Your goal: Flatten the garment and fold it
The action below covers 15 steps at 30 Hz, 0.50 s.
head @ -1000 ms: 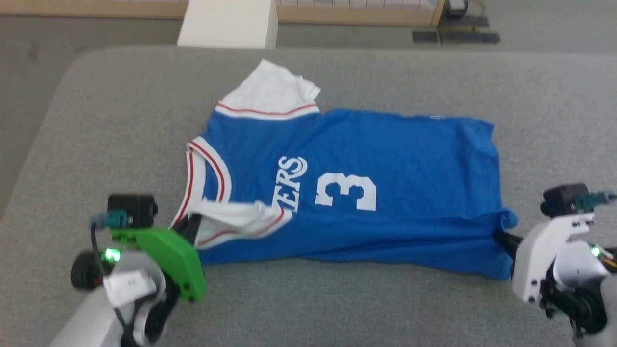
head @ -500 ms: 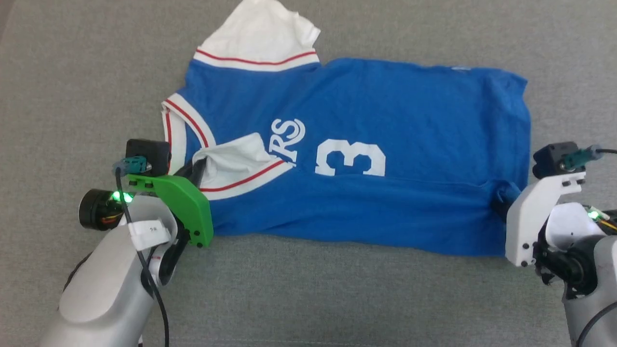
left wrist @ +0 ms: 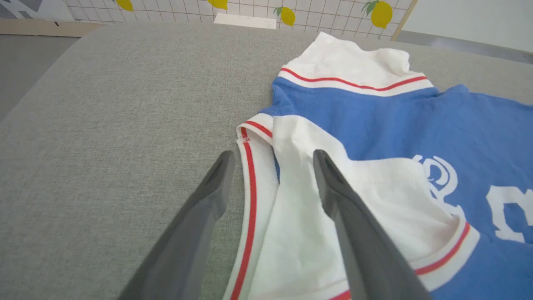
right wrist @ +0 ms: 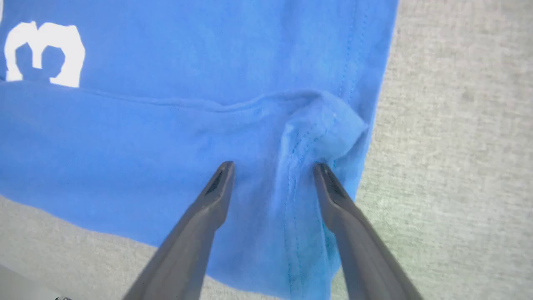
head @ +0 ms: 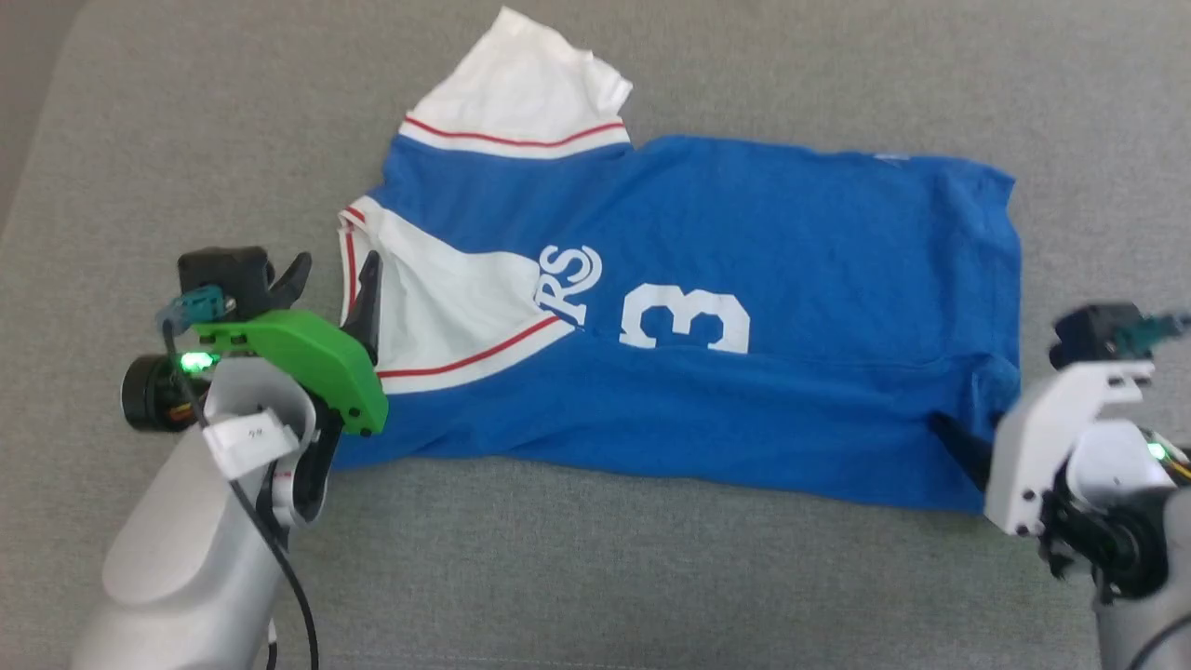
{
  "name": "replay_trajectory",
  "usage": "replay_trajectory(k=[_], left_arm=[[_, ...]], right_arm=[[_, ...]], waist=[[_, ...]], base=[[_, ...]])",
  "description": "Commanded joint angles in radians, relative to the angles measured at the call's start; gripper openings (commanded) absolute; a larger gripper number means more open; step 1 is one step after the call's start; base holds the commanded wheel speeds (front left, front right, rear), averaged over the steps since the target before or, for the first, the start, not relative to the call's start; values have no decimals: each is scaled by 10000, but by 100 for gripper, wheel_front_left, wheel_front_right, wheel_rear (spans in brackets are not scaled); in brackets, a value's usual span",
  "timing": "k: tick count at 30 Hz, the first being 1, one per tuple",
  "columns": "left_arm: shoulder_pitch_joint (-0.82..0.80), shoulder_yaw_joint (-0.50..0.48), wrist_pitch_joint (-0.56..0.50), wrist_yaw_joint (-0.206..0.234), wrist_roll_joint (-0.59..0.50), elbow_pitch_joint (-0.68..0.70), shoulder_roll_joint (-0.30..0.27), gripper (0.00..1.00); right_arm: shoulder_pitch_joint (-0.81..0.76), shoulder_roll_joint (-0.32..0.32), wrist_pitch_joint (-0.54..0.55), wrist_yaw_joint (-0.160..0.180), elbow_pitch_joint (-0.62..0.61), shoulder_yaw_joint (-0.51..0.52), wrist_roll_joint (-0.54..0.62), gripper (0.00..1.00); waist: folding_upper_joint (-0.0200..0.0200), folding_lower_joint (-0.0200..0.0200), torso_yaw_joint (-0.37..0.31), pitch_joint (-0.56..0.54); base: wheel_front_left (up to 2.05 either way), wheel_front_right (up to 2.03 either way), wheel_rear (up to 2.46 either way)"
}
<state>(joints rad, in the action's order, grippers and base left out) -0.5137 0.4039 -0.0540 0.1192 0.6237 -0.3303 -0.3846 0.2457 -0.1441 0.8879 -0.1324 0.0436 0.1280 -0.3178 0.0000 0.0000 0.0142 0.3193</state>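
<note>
While the garment [head: 791,279] is spread lengthwise across the grey padded surface [head: 595,577], with its near long edge turned over onto the chest, neither end is held. The left gripper [left wrist: 272,156] is seen with its fingers parted, one tip over the bare surface and the other over the near white sleeve [left wrist: 333,200], the red-trimmed collar [left wrist: 250,179] lying between them. The right gripper [right wrist: 272,166] is likewise spread wide, poised over the hem corner, where a small bunched pucker [right wrist: 320,121] is seen in the cloth. If the arms are lifted away carelessly, the soft jersey may be snagged on a fingertip and the fold dragged open. If the next fold is made over the pucker, a crease is likely to be pressed in. Because the sleeve is laid askew over the lettering, bulk may be trapped at that end, and the far sleeve [head: 521,93], not yet tucked, may be left protruding.
</note>
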Motion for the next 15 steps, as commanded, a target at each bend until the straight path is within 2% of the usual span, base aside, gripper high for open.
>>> replay_trajectory(k=[1, 7, 10, 15], left_arm=[[355, -38, 4, 159, 117, 207, -85, 100], [1769, 104, -1825, 1016, 512, 1289, -515, 100], [2478, 198, -3189, 1673, 748, 2072, -855, 100], [2938, 221, -4036, 2209, 911, 2758, -1069, 100]], right_arm=[[-317, 47, -99, 17, -90, 189, -58, 100], [-1034, 262, -123, 17, -778, 961, -83, 100], [-1341, 407, -76, 17, -1166, 1278, -99, 100], [-1623, 667, 74, 17, -1621, 1544, -66, 100]], waist=[[0, 0, 83, -582], [0, 0, 191, -1197], [0, 0, 180, -1348], [0, 0, 58, -1337]], base=[[0, 0, 0], [0, 0, 0], [0, 0, 0], [0, 0, 0]])
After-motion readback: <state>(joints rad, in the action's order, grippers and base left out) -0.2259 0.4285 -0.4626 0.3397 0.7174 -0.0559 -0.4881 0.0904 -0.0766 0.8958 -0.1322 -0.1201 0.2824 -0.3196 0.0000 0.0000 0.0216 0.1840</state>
